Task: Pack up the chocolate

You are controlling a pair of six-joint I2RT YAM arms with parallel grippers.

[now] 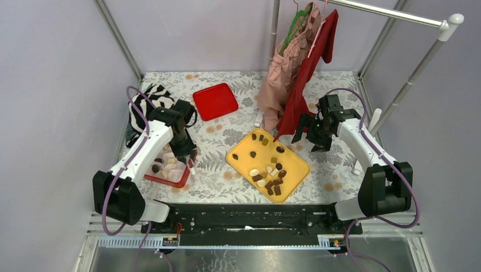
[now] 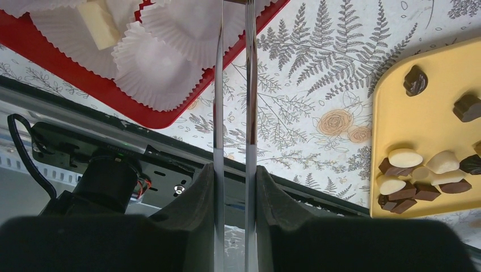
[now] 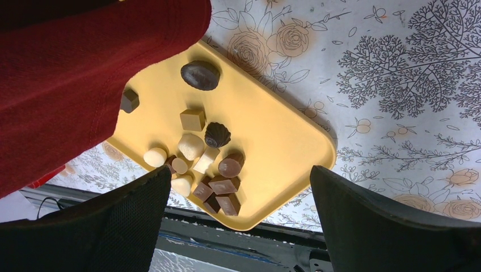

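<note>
With left gripper, pinches steel tweezers, tips over red box, 9 o'clock of yellow tray. Spreads right gripper wide beside it, leaving most chocolate apparently unpacked.

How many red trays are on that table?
2. The back red tray lies bare toward the back, left of the hanging clothes. The near red tray holds white paper cups, partly hidden under the left arm.
</note>
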